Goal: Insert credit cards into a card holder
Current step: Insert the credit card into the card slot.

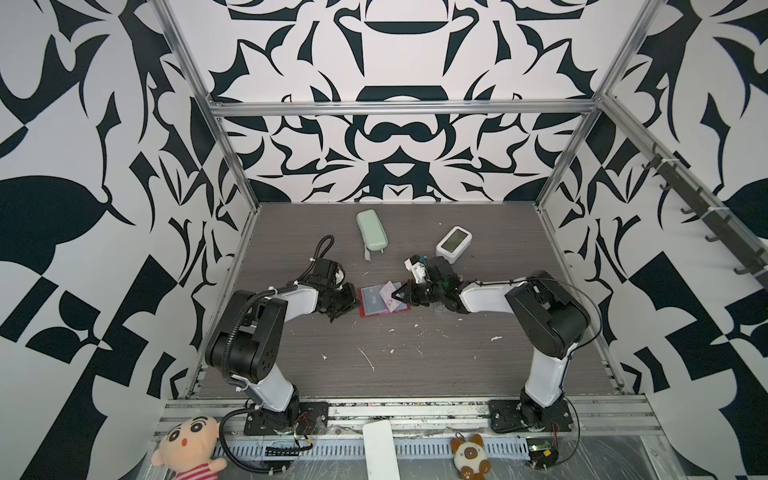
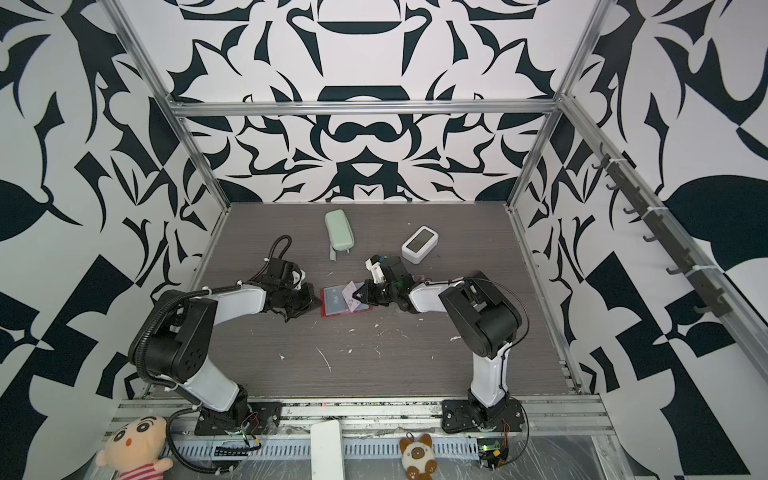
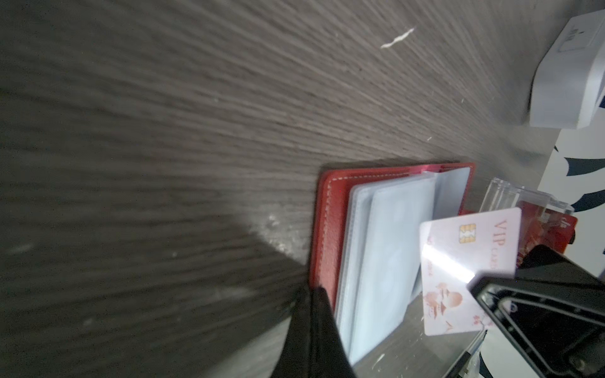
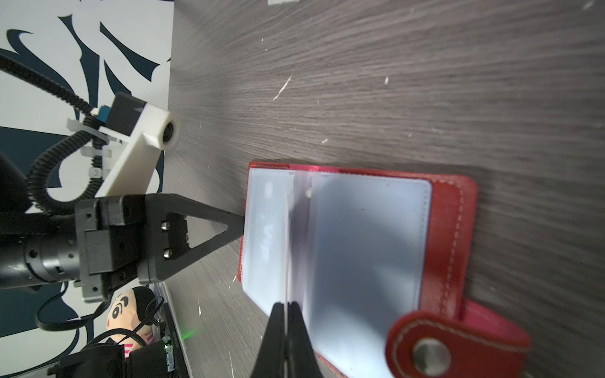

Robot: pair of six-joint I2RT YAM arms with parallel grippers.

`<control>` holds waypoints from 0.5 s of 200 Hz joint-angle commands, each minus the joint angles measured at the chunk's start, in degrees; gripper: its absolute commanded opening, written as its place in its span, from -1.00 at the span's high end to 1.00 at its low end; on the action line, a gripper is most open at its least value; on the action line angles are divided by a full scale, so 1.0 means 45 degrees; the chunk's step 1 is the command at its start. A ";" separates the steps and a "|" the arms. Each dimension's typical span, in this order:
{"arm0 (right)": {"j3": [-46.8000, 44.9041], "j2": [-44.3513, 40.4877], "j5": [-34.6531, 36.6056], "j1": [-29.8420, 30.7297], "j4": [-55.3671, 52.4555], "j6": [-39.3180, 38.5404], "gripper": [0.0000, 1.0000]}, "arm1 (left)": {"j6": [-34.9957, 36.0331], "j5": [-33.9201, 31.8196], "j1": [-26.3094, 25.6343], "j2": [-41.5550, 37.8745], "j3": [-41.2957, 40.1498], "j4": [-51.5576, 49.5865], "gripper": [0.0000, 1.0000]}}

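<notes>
The red card holder [image 1: 384,311] lies open on the table in both top views, its clear sleeve pages [image 4: 366,235] facing up and its snap tab [image 4: 429,353] folded out. My right gripper [image 4: 287,306] is shut on a whitish-pink VIP credit card [image 3: 468,268]. The card stands on edge over the pages near the spine. My left gripper [image 3: 314,294] is shut, and its tip [image 4: 240,225] touches the holder's outer edge. Pale VIP lettering shows through one sleeve [image 4: 266,235]. A red card [image 3: 556,229] sits by the clear acrylic stand [image 3: 523,199].
A mint-green case [image 1: 372,230] and a white device with a screen [image 1: 454,243] lie further back on the table. White flecks dot the dark wood surface. Plush toys [image 1: 189,444] sit on the front rail, outside the table.
</notes>
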 commanded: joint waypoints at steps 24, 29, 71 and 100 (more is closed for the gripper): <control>-0.0022 0.0242 -0.0304 0.0083 0.0980 0.0230 1.00 | 0.0045 -0.0265 0.0029 0.0244 -0.0141 -0.0725 1.00; -0.0049 0.0292 -0.0314 0.0088 0.1061 0.0263 1.00 | 0.0038 -0.0247 0.0036 0.0248 -0.0129 -0.0725 1.00; -0.0234 0.0635 -0.0256 0.0101 0.2068 0.0637 1.00 | -0.0020 -0.0224 0.0025 0.0219 -0.0189 -0.0689 1.00; -0.0327 0.0743 0.0088 0.0214 0.2272 0.0660 1.00 | -0.0135 -0.0220 0.0031 0.0201 -0.0296 -0.0594 1.00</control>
